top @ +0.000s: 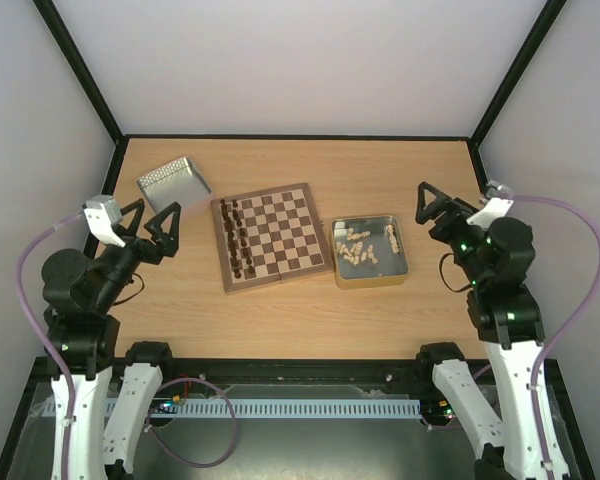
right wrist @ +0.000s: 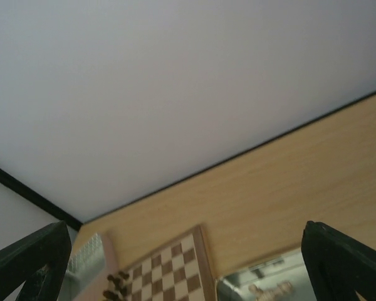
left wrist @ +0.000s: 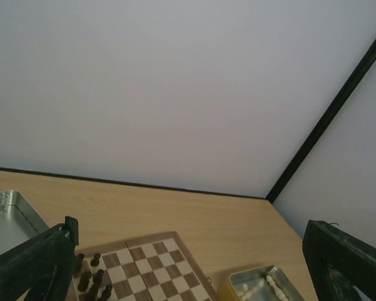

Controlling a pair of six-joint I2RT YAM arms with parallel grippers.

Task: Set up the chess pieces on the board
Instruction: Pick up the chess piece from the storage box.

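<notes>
The board (top: pixel 285 235) lies mid-table, with dark brown pieces (top: pixel 237 238) filling its two left columns. The cream chess pieces (top: pixel 363 246) lie loose in a metal tin (top: pixel 370 282) just right of the board. My left gripper (top: pixel 158 215) hangs open above the table left of the board, holding nothing. My right gripper (top: pixel 421 205) is open and empty, raised to the right of the tin. The left wrist view shows the board (left wrist: pixel 144 269) and the cream pieces (left wrist: pixel 263 287) low between the wide fingers (left wrist: pixel 37 263). The right wrist view shows the board (right wrist: pixel 169 273) and the tin (right wrist: pixel 238 285).
An empty metal tin (top: pixel 173 183) sits at the back left, close to my left gripper, and shows as the empty tin (left wrist: pixel 6 216) in the left wrist view. White walls with black frame posts enclose the table at the back and sides.
</notes>
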